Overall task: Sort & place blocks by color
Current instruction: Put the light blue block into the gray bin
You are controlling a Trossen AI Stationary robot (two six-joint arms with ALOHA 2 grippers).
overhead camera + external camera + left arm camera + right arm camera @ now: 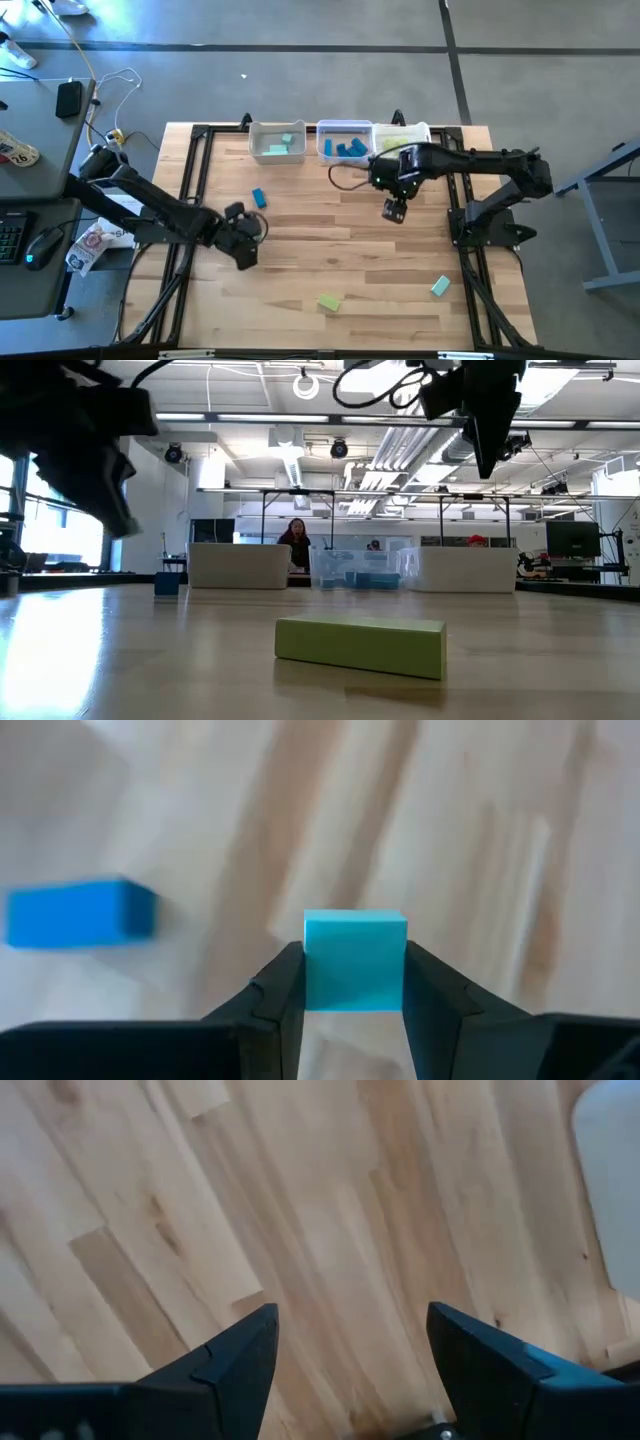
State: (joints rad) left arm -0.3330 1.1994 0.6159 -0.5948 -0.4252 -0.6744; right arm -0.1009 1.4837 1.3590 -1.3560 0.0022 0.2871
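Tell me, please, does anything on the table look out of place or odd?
Nothing looks damaged or spilled. Three blocks lie loose on the table, outside the bins: a blue block, a yellow-green block and a teal block. The left claw grips a teal cube. The right claw is open above bare wood.

Three white bins (277,143) line the wooden table's (350,270) far edge; a keyboard (10,235) sits beside it.

High view: straight down over whole light wooden table (330,260). Low view: tabletop level, facing room. Wrist views: close, facing tabletop. High, low share yellow-green rectangular block (330,301).
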